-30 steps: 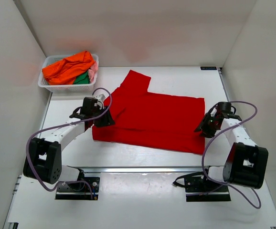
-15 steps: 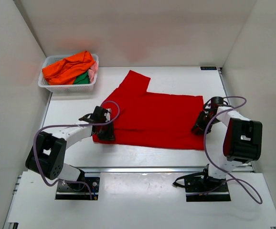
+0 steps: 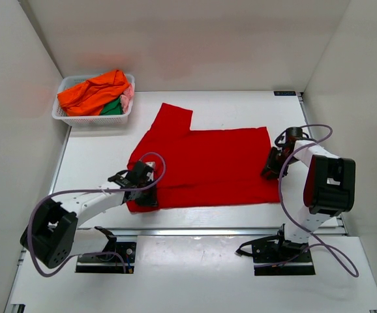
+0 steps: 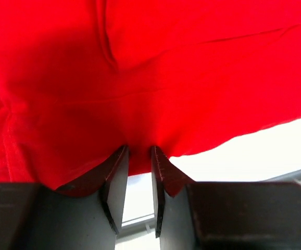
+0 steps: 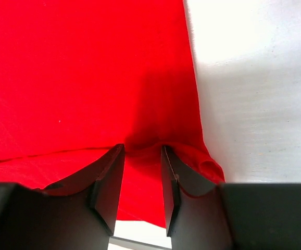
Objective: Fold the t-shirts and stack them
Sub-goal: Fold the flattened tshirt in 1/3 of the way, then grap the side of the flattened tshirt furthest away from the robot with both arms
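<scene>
The red t-shirt (image 3: 205, 163) lies spread on the white table, one sleeve (image 3: 174, 116) pointing to the back. My left gripper (image 3: 147, 190) is at its near left corner, jaws part open over the red cloth (image 4: 140, 78); in the left wrist view the fingers stand apart at the hem. My right gripper (image 3: 271, 169) is at the shirt's right edge, part open over the red cloth (image 5: 88, 78); in the right wrist view the fingers stand apart over the cloth. The orange t-shirt (image 3: 94, 91), the green one (image 3: 113, 107) and the pink one (image 3: 128, 96) lie in the basket.
A white mesh basket (image 3: 63, 117) stands at the back left corner of the table. White walls close in the left, back and right sides. The table's near edge rail (image 3: 208, 231) runs just in front of the shirt.
The red shirt has slid toward the near edge and a little left and lies flatter. My left gripper moved nearer with its corner; my right gripper shifted slightly left.
</scene>
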`<state>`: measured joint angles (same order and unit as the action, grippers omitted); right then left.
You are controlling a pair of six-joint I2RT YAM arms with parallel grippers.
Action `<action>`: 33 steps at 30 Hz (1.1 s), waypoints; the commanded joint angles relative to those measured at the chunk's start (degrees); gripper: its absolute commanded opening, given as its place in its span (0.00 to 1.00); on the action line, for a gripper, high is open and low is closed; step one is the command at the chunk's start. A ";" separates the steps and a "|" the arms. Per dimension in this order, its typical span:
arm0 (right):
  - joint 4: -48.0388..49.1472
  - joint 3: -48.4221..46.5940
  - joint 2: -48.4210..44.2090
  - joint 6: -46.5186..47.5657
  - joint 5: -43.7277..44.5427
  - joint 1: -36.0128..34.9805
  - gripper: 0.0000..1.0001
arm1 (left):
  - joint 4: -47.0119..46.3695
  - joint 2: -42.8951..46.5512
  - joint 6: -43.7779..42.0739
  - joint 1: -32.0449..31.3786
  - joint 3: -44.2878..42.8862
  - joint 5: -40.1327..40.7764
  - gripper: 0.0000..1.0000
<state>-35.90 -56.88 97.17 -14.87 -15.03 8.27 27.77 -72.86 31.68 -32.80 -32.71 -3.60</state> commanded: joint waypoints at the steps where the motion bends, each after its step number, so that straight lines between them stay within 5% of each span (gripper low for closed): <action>1: -1.63 3.96 -0.47 1.70 1.76 -0.19 0.32 | 5.54 2.28 3.30 -1.92 4.23 -1.15 0.36; 7: -1.46 5.39 -6.89 3.88 3.42 -1.24 0.32 | 12.73 9.57 1.11 1.32 -4.00 -0.36 0.41; 15: -3.47 -11.21 -5.93 6.88 0.70 -1.33 0.34 | 9.16 8.89 -5.92 10.73 -28.08 -5.81 0.59; 20: -1.72 -18.51 -4.97 5.21 -1.06 -1.59 0.35 | 7.48 -10.50 -11.11 12.75 -43.21 -3.26 0.40; 26: -0.58 -25.55 0.03 4.77 -1.06 -0.80 0.37 | 6.86 -29.32 -14.45 16.18 -57.27 0.78 0.58; 33: 1.27 -33.11 9.87 4.76 0.08 0.69 0.42 | 7.48 -46.82 -16.04 20.40 -71.87 3.51 0.62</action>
<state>-36.36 -86.37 103.79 -10.15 -15.90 7.97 35.33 -118.56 17.47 -13.63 -98.45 -2.24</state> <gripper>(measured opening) 0.419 0.618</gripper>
